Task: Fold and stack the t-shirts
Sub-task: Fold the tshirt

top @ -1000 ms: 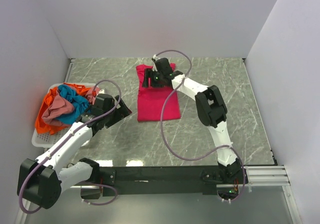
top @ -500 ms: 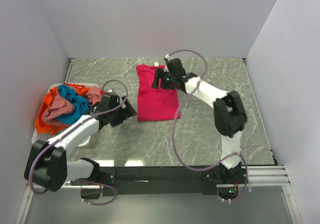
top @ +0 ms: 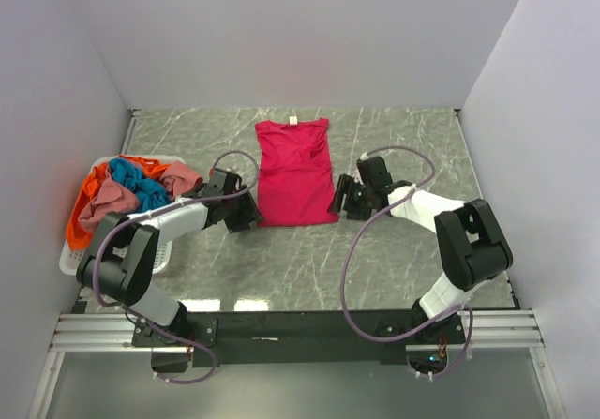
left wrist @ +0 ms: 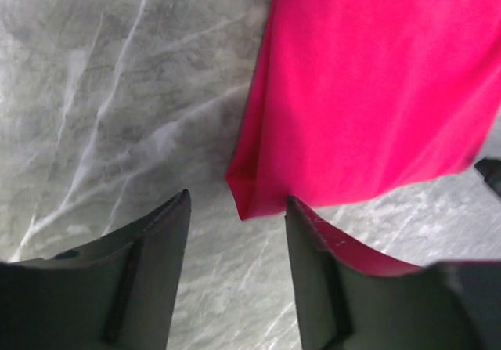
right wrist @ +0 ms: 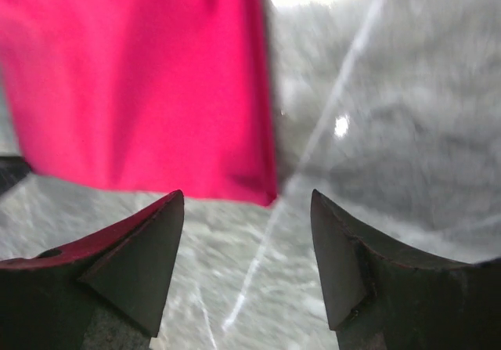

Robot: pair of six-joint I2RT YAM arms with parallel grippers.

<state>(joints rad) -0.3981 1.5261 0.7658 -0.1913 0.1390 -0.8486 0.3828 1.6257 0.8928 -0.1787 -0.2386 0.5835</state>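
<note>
A magenta-pink t-shirt (top: 296, 172) lies flat in the middle of the table, sides folded in, collar at the far end. My left gripper (top: 251, 215) is open and empty beside its near left corner (left wrist: 249, 201). My right gripper (top: 341, 198) is open and empty beside its near right corner (right wrist: 264, 189). Orange (top: 82, 211), teal-blue (top: 134, 186) and dusty pink (top: 106, 205) t-shirts lie crumpled in the white basket (top: 73, 260) at the left.
The grey marble table (top: 412, 147) is bounded by white walls at the back and both sides. The basket stands against the left wall. Purple cables loop over both arms.
My right gripper has come back from the shirt's collar to its near right corner. My left gripper has moved right, up to the near left corner. The shirt lies as it did before.
</note>
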